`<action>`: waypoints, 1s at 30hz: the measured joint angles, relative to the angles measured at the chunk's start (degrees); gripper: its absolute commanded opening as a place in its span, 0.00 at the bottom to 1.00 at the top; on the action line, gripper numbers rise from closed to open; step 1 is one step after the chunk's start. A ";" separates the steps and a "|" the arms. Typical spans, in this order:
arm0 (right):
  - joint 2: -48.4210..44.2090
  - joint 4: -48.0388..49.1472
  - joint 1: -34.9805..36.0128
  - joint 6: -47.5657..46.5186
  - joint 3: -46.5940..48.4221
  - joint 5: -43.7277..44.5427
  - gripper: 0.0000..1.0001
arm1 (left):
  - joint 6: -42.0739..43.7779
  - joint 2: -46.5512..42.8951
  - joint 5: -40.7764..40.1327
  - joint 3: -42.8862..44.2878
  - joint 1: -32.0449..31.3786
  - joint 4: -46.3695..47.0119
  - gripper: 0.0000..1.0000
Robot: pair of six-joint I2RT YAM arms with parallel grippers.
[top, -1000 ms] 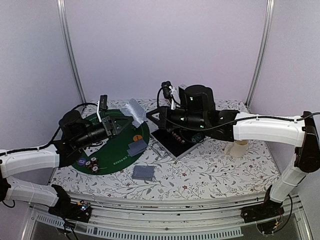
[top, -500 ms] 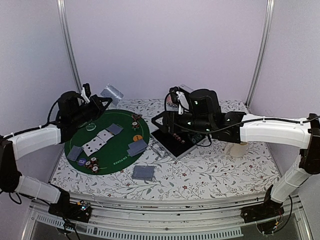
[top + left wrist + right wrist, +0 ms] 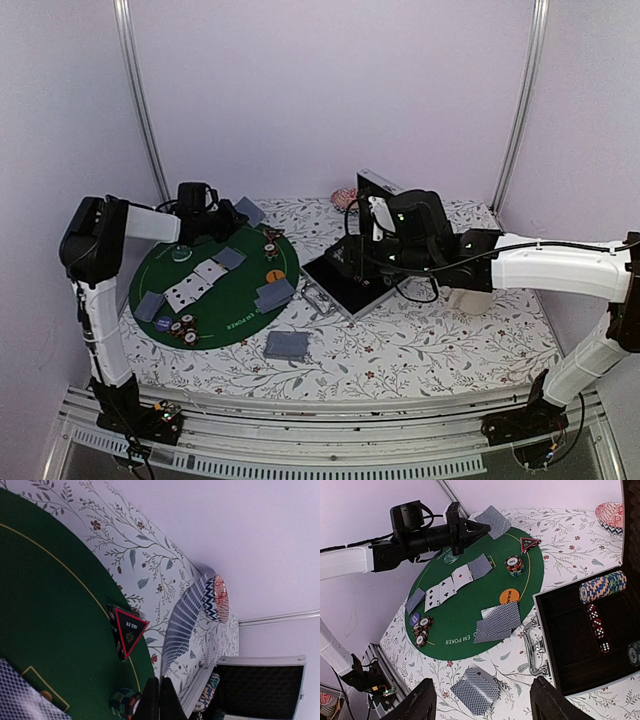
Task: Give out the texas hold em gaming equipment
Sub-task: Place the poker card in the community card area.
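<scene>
My left gripper (image 3: 160, 696) is shut on the edge of a blue-backed playing card (image 3: 184, 617), held over the far edge of the green mat (image 3: 225, 310). From above, the left gripper (image 3: 232, 213) and its card (image 3: 250, 210) are at the back left. On the mat lie face-up cards (image 3: 447, 587), face-down cards (image 3: 497, 622), an orange button (image 3: 510, 596) and poker chips (image 3: 421, 625), with a chip stack (image 3: 514, 564). My right gripper (image 3: 487, 700) is open high above the open silver case, holding nothing.
An open silver case (image 3: 542, 647) right of the mat holds a chip roll (image 3: 602, 587) and dice (image 3: 597, 625). A black triangular marker (image 3: 129, 630) stands at the mat's far rim. A patterned bowl (image 3: 218, 597) sits at the back, a cream mug (image 3: 470, 300) on the right.
The right gripper has opened and drawn back to the right above the case. The left arm has swung with the card from over the mat to its far edge.
</scene>
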 measured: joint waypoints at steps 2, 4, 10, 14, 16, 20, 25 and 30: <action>0.00 -0.63 -0.15 0.00 -0.26 0.09 0.66 | -0.02 3.69 -0.35 2.89 0.00 -2.16 0.00; 0.02 -1.09 -0.28 0.00 -0.28 0.11 0.66 | -0.13 6.25 -0.44 4.37 0.00 -3.65 0.00; 0.02 -1.51 -0.50 -0.17 -0.26 0.13 0.67 | -0.70 10.58 -1.60 4.83 0.00 -7.56 0.00; 0.02 -1.86 -0.50 -0.42 -0.26 0.15 0.67 | -0.52 10.73 -2.16 5.03 0.02 -9.14 0.00; 0.02 -1.99 -0.50 -0.44 -0.26 0.17 0.67 | -0.42 10.73 -2.56 5.22 0.02 -9.57 0.00; 0.02 -2.27 -0.50 -0.44 -0.26 0.17 0.67 | -0.35 10.73 -3.69 5.20 0.07 -10.60 0.00; 0.02 -2.64 -0.50 -0.44 -0.26 0.17 0.67 | 0.07 10.71 -4.50 5.20 0.22 -10.84 0.00; 0.02 -2.82 -0.50 -0.44 -0.26 0.17 0.67 | 1.11 10.67 -4.50 5.22 0.37 -11.13 0.00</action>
